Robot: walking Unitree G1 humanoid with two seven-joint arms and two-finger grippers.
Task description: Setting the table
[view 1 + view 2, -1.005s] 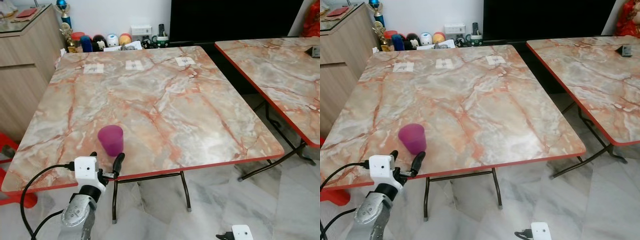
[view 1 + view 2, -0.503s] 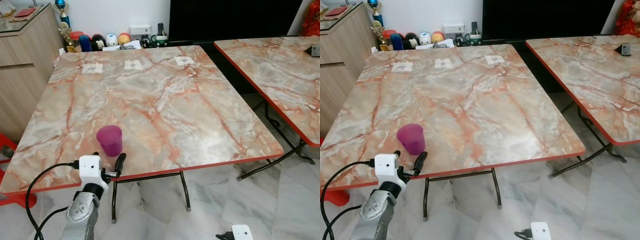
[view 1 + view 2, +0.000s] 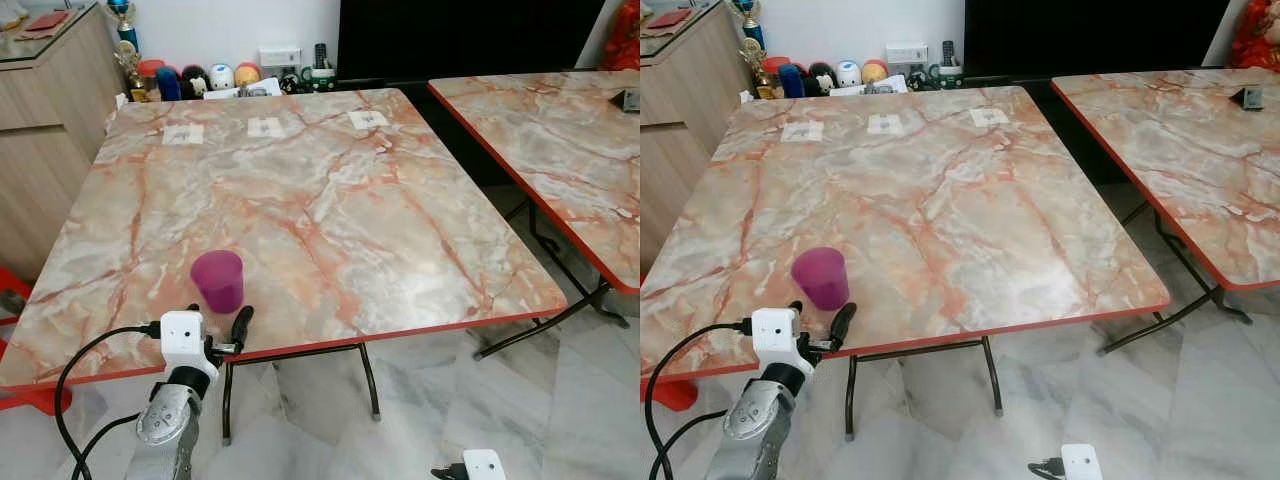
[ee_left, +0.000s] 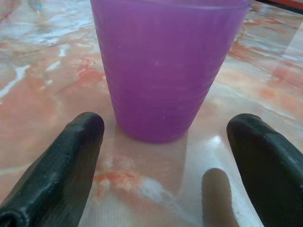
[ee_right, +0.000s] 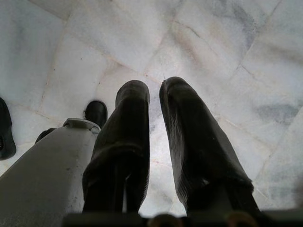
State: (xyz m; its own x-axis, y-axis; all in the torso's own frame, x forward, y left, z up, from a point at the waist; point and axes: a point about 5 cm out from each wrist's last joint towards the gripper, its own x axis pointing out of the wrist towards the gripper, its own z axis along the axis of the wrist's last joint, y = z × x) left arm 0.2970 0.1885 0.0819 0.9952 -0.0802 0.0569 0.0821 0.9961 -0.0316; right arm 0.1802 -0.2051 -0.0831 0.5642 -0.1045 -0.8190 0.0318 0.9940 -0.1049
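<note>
Cup position: our purple cup (image 3: 218,280) stands on the desk (image 3: 330,210) near the front edge, toward the front-left corner, well apart from the three white paper squares (image 3: 267,127) along the far edge.

Left hand: our left hand (image 3: 212,323) sits at the front edge just short of the cup, its two black fingers (image 4: 57,172) spread wide to either side of the cup's base and touching nothing.

Right hand: our right hand (image 5: 154,101) hangs idle low over the marble floor (image 5: 227,71), its fingers nearly together with a thin gap and nothing between them.

What has changed: compared with a second ago the cup is at the same spot on the desk, and our left hand has moved a little to the right, lining up with the cup, and the gap between fingertips and cup looks no larger; the whole picture has also shifted a touch, which is our head moving.

Meaning for the task: we judge the cup as not yet grasped, so this piece of the setting is not yet done and our left hand is moving in to take the cup.

Cup orientation: upright, mouth up, narrower base on the desk; its long axis is vertical, square to the desk top.

Risk: the cup stands close to the front edge, so a careless approach could nudge it.
</note>
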